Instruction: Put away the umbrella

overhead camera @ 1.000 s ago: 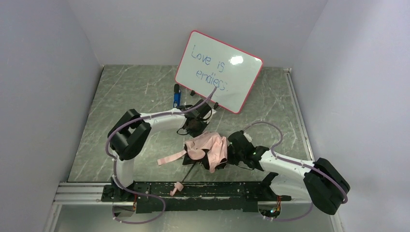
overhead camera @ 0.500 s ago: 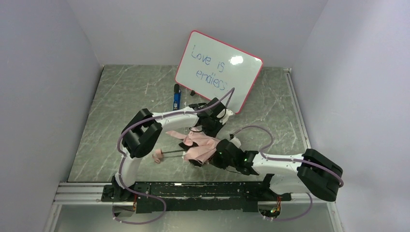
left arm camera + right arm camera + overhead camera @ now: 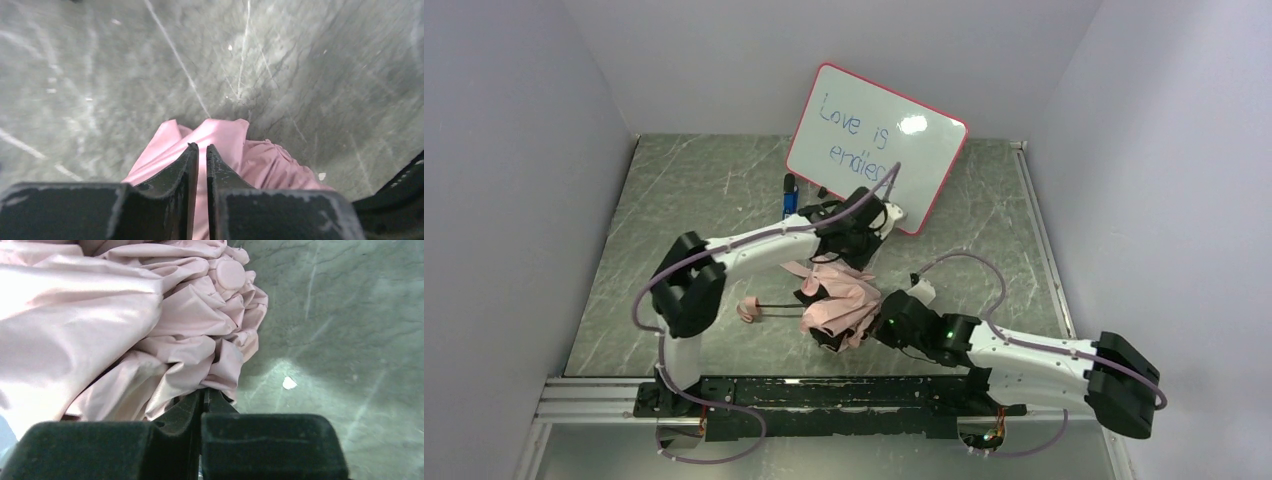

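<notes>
The umbrella (image 3: 842,303) lies folded in the middle of the table as a bunched pale pink canopy. Its thin black shaft (image 3: 782,311) points left and ends at the small pink handle (image 3: 749,310). My left gripper (image 3: 865,263) reaches down over the canopy's far side. In the left wrist view its jaws (image 3: 201,149) stand almost together, with pink fabric (image 3: 260,160) showing through the gap between them. My right gripper (image 3: 866,326) is at the canopy's near side. In the right wrist view it is shut (image 3: 206,393), its tips buried in a fold of the fabric (image 3: 100,330).
A red-framed whiteboard (image 3: 874,145) with blue writing leans against the back wall. A blue marker (image 3: 790,200) lies in front of it, just behind my left arm. A small white scrap (image 3: 289,383) sits on the marble top beside the canopy. Grey walls close in both sides.
The umbrella has swung round: its handle went from the near edge to pointing left, off the rail. Both arms shifted left with the canopy, and the left gripper rose.
</notes>
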`<state>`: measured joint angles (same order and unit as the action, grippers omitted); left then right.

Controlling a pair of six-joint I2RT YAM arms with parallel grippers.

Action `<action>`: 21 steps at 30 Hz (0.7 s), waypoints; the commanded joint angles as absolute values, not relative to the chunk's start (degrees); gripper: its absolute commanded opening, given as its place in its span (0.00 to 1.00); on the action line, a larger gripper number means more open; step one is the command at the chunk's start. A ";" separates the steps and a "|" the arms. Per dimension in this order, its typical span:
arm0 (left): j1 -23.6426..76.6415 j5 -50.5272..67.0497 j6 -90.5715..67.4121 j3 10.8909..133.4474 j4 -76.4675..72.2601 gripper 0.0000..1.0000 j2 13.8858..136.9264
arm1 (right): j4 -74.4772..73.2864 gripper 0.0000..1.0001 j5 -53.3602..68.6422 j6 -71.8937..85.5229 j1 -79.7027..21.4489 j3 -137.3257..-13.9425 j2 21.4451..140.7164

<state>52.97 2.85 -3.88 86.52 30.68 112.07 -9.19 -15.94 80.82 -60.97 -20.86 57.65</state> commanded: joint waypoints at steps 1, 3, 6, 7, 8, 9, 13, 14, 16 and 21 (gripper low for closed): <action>51.35 -6.02 -5.60 89.11 29.68 0.17 102.77 | -25.30 0.00 -18.92 73.35 -60.82 -25.83 53.02; 50.28 -9.07 -6.07 88.43 29.48 0.18 99.48 | -30.96 0.00 -19.66 71.50 -60.90 -28.22 51.00; 48.37 -14.65 -7.65 86.11 29.62 0.15 94.60 | -38.67 0.01 -22.70 68.90 -60.86 -32.49 48.92; 47.77 -16.29 -8.29 84.95 29.62 0.13 92.57 | -40.42 0.01 -23.96 67.51 -60.87 -33.99 48.65; 47.28 -17.81 -9.19 83.43 29.58 0.10 90.49 | -42.49 0.01 -25.77 66.24 -60.83 -35.66 48.84; 46.54 -19.22 -10.53 81.95 29.66 0.07 88.00 | -43.86 0.02 -27.73 65.20 -60.82 -37.42 49.29; 42.87 -22.71 -14.39 75.51 32.95 0.05 80.82 | -46.80 0.04 -35.37 59.03 -60.42 -43.86 53.86; 41.78 -23.33 -14.80 73.86 33.91 0.05 79.11 | -47.74 0.04 -36.93 57.40 -59.93 -45.64 55.68; 39.01 -23.66 -15.30 70.46 35.68 0.05 75.95 | -50.23 0.03 -39.43 54.59 -57.59 -48.93 60.56; 28.85 -21.51 -16.17 62.59 40.03 0.05 70.88 | -42.07 0.00 -29.52 39.55 -44.96 -49.41 67.51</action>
